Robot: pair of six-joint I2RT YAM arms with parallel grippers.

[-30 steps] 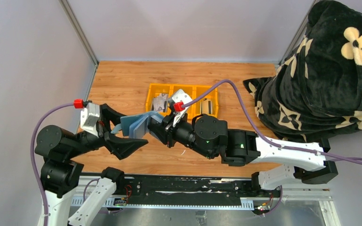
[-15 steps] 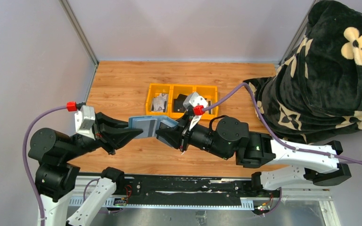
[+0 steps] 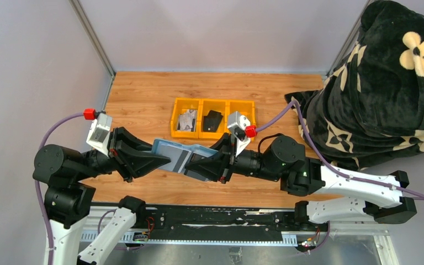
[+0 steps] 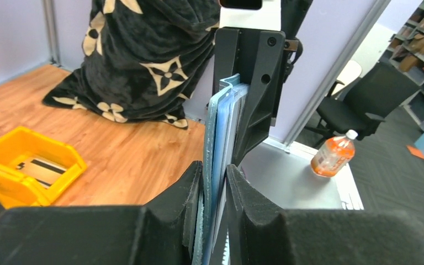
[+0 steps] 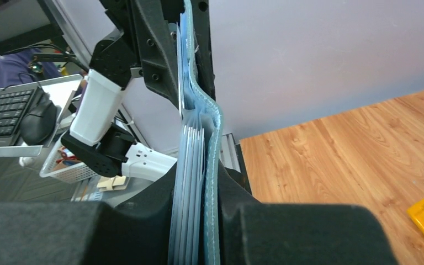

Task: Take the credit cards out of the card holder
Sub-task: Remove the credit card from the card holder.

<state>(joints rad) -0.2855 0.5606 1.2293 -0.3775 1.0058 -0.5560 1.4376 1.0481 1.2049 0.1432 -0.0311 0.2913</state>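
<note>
Top external view: at the left, the left tool point(image 3: 163, 160) is closed narrowly on the left edge of the blue-grey card holder point(image 3: 178, 152). The holder is spread open and held above the tabletop point(image 3: 138, 99), in the near middle, between the two arms. It tilts, with its right end lower and nearer. A dark stripe crosses its pale inner face; whether that is a card I cannot tell. The right tool point(image 3: 194, 167) pinches the holder's right edge from the other side.

Just beyond the holder stands the yellow tray point(image 3: 212, 101), with pale flat pieces in its left compartment and a black pouch point(image 3: 213, 118) in the middle one. The right wrist camera covers most of the right compartment. Bare wood shows left of the tray as far as the left wall, and beyond it to the far wall. At the right, the black flowered blanket point(image 3: 375, 83) spills over the tabletop's right edge.

The left wrist view shows the holder edge-on, squeezed between both fingers point(image 4: 183, 199). A pale credit card point(image 4: 41, 165) with black stripes lies in the tray compartment seen there.

The right wrist view shows thin pale layers stacked in the holder; card edges or slot walls, I cannot tell.
</note>
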